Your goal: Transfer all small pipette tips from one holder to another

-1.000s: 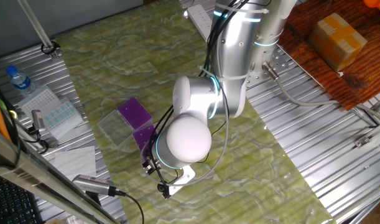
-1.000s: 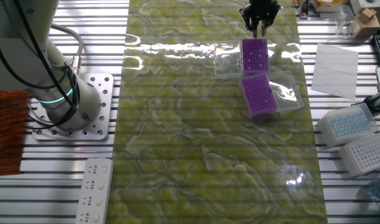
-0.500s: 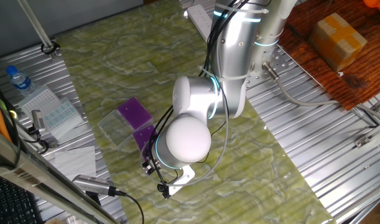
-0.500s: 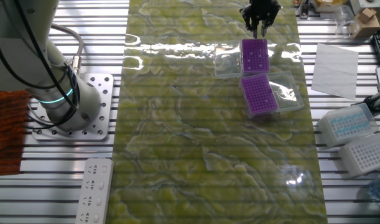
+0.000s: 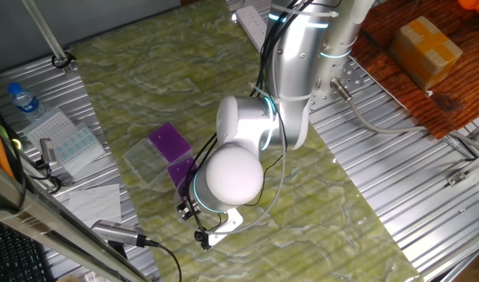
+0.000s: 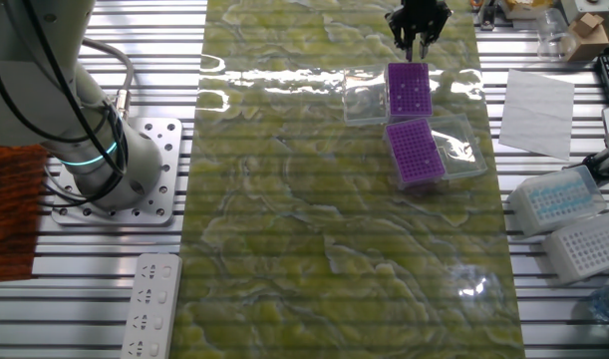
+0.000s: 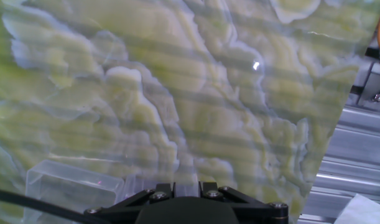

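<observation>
The other fixed view alone shows the gripper at the mat's far edge, just beyond the far purple holder bearing pale tips. Its jaws are slightly parted. The hand view shows mostly mat and a clear box.

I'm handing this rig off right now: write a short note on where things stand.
End effector: hovers above the far end of the far purple holder; slightly open.
Things: pale pipette tips sit in the far purple holder; the near purple holder lies beside it, both with clear lids.
Done: no transferred tip is visible.
Left: apparently the whole transfer.
</observation>
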Robot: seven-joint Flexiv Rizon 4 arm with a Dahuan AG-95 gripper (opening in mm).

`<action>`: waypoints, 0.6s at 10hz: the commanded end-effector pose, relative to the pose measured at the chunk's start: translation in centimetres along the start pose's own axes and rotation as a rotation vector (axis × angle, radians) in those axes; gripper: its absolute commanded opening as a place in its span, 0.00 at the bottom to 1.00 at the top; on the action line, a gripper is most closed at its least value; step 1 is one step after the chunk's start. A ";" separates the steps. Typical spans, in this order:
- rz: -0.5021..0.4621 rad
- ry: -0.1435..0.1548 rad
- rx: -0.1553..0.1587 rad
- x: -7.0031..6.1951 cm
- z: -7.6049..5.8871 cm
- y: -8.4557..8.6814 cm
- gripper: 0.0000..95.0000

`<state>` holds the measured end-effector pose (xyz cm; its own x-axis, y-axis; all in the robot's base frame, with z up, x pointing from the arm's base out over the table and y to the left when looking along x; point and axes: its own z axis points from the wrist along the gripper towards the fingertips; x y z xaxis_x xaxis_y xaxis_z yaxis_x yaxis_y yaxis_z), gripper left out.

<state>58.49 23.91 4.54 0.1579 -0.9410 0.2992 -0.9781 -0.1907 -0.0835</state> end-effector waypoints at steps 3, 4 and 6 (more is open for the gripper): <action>0.003 0.006 -0.001 0.0 -0.1 0.0 0.20; 0.005 0.007 -0.001 0.0 -0.1 0.0 0.20; 0.012 0.008 -0.002 0.0 -0.1 0.0 0.20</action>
<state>58.46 23.93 4.61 0.1456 -0.9415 0.3039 -0.9802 -0.1789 -0.0847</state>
